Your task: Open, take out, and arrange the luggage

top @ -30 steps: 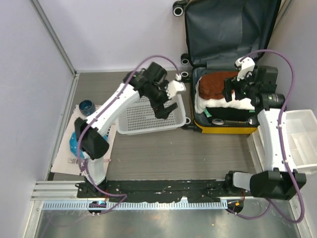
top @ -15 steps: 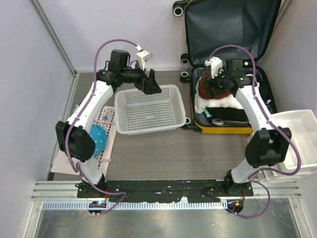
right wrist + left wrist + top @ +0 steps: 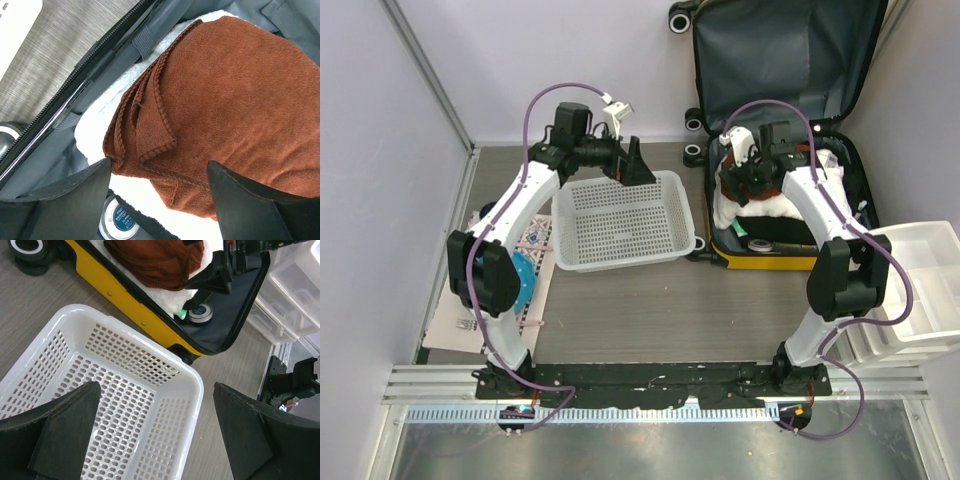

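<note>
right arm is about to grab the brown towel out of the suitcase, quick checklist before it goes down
1. Luggage open: ok, the lid stands up at the back.
2. Right gripper open: ok, fingers spread wide.
3. Right gripper over the brown towel: ok, the towel fills the gap in the wrist view.
4. Brown towel free: ok, it lies on top of the white towel, nothing on it.
5. Basket has room: ok, empty.
6. Left gripper out of the way: ok, open over the basket.
</note>
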You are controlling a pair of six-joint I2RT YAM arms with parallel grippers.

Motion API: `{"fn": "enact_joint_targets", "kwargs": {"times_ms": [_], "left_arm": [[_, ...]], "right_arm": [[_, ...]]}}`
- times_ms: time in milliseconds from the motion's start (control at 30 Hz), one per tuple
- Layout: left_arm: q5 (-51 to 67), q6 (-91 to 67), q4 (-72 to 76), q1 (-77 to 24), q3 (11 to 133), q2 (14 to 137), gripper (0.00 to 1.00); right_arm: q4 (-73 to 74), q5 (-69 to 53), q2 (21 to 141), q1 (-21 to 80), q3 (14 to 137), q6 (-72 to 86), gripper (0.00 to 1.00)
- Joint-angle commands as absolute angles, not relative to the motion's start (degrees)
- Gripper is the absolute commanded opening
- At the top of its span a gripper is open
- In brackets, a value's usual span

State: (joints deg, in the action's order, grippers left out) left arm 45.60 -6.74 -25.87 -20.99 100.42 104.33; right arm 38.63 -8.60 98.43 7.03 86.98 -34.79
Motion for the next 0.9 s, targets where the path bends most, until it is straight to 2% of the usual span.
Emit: {"fn": "enact_joint_targets", "kwargs": {"times_ms": [0, 267, 433, 533, 633, 700, 733, 800, 833, 867], "left_arm": [[46.67, -10.37, -21.54, -20.83, 102.74, 107.05, 1.00], [41.40, -19.24, -10.74, -20.83, 101.60, 110.29, 1.00], [42.98, -23.90, -9.32, -20.92, 105.11, 113.90, 0.99], [43.15, -26.70, -6.60, -20.92, 105.12, 115.13, 1.00], [40.09, -28.99, -3.70, -21.44, 104.33, 115.66, 1.00], [35.37, -29.97, -2.73, -22.32, 104.06, 115.93, 1.00], [32.81, -32.32, -2.72, -22.85, 104.15, 116.10, 1.00], [29.19, -34.09, -4.74, -23.99, 105.63, 116.80, 1.00], [27.00, -34.71, -5.79, -24.34, 106.08, 117.42, 0.99], [25.59, -36.28, -5.89, -25.22, 106.26, 117.68, 1.00]], "right_arm": [[36.21, -7.82, 99.32, 7.73, 89.03, -36.30, 0.81], [38.23, -9.66, 99.23, 9.67, 88.42, -37.18, 0.79], [40.60, -9.32, 100.90, 9.93, 90.96, -37.26, 0.81], [40.43, -7.74, 101.77, 9.93, 91.14, -38.05, 0.77], [40.25, -6.16, 102.48, 9.84, 91.75, -38.58, 0.54], [40.60, -5.54, 102.57, 9.84, 92.11, -38.76, 0.49], [41.04, -5.54, 102.66, 9.84, 92.72, -39.11, 0.38], [41.48, -5.19, 102.40, 9.67, 93.07, -39.55, 0.22], [41.57, -5.10, 102.31, 9.32, 93.86, -39.46, 0.06], [41.49, -5.36, 102.30, 9.06, 94.48, -39.20, 0.01]]}}
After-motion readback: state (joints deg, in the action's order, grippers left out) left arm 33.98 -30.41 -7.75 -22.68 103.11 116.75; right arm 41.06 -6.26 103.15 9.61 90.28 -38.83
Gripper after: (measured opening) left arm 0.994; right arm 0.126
